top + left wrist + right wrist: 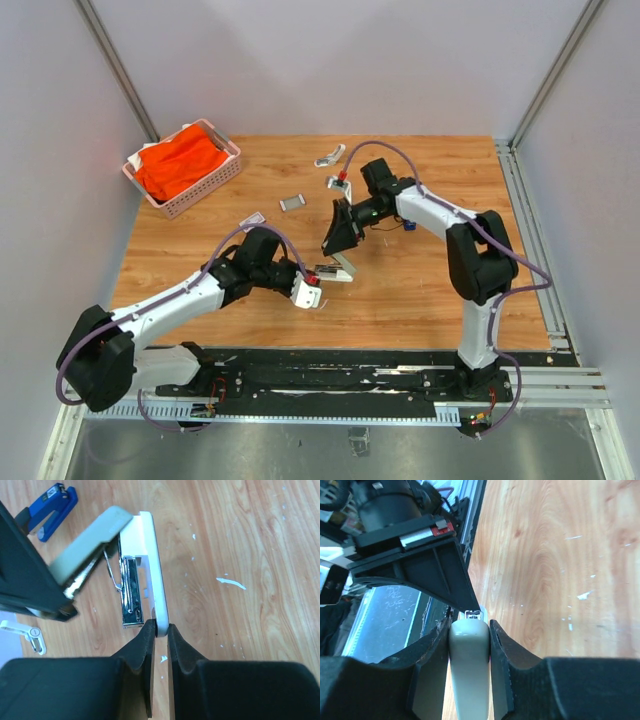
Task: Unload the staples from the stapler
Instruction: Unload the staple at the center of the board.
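The stapler in hand is white with a pale grey top arm, hinged open above the wooden table. My left gripper is shut on the end of its white base. The shiny metal magazine lies exposed beside that base. My right gripper is shut on the grey top arm, one finger pressed against each side. That arm slants down to the left in the left wrist view. I cannot make out any staples in the magazine.
A blue and black stapler lies on the wood beyond the right arm. A pink basket with orange cloth stands back left. Small white items lie mid-table. A white clip-like piece rests nearby.
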Tool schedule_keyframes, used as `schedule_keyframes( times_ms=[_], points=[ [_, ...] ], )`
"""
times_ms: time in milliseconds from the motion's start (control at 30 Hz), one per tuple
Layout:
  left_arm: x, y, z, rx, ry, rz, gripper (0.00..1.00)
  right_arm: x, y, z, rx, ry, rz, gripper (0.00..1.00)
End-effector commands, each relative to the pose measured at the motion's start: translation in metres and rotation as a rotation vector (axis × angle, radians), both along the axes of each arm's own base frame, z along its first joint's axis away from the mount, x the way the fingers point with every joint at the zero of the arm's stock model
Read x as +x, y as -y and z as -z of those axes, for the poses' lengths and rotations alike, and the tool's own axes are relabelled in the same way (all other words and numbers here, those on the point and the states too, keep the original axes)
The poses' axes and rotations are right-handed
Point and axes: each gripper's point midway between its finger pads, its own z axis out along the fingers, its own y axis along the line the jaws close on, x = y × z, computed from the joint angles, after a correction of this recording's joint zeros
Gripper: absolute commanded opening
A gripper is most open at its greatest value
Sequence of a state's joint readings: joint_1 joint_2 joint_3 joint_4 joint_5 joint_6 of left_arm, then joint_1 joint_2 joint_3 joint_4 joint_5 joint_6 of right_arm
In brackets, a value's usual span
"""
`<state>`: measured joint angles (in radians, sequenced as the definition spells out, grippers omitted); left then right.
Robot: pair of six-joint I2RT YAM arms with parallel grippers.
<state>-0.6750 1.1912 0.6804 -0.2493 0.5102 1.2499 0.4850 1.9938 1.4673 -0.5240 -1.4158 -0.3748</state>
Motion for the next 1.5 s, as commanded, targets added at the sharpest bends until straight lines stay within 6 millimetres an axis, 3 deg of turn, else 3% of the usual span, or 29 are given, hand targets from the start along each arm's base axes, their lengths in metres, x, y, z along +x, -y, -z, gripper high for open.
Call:
schedule_keyframes(
  times_ms=[0,300,600,767,867,1033,1300,1467],
  points=[
    [0.01,-0.006,0.009,-0.03,-0.006,-0.129,0.0,0.015,0.024,-0.075,0.112,0.116,0.056,0.09],
    [0.042,-0.004,0.001,-0.199,-0.019,-0.382,0.0,0.059,0.062,-0.128,0.184,0.241,0.327,0.0],
    [0.06,0.001,-0.018,-0.325,-0.112,-0.56,0.0,0.069,0.075,-0.204,0.422,0.342,0.582,0.0],
    [0.063,-0.003,-0.019,-0.361,-0.112,-0.603,0.0,0.069,0.089,-0.225,0.551,0.358,0.688,0.0],
    [0.063,-0.003,-0.021,-0.374,-0.108,-0.605,0.0,0.069,0.091,-0.224,0.545,0.367,0.685,0.0],
    [0.074,-0.008,-0.033,-0.376,-0.042,-0.636,0.07,0.065,0.083,-0.203,0.452,0.36,0.573,0.0],
    [0.087,-0.015,-0.05,-0.292,0.03,-0.653,0.33,0.054,0.07,-0.15,0.28,0.373,0.439,0.0],
    [0.079,-0.013,-0.05,-0.275,0.013,-0.614,0.41,0.05,0.065,-0.139,0.231,0.388,0.423,0.0]
  ],
)
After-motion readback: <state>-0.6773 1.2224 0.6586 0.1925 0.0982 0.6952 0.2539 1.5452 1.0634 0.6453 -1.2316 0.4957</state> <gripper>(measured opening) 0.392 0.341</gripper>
